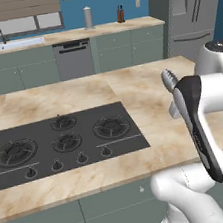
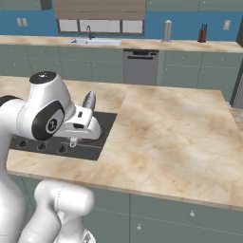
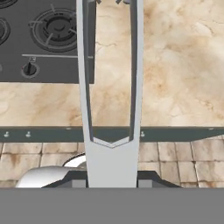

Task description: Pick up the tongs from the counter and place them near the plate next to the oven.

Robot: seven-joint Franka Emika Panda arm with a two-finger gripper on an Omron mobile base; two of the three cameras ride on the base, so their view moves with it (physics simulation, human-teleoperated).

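**Background kitchen on show**

Along the far wall runs a second worktop [image 1: 72, 35] with a sink [image 1: 10, 45] and its faucet [image 1: 2, 35] under a window [image 2: 98, 25]. There's a steel dishwasher [image 1: 74, 59] below it, and a paper towel roll [image 1: 88, 18] stands upright on top. Further along sits a knife block [image 2: 203, 33], with a wall outlet [image 1: 137, 2] just beyond it. A stainless fridge [image 1: 194, 12] towers at the right. Down low, a tiled floor [image 3: 183, 153] shows.
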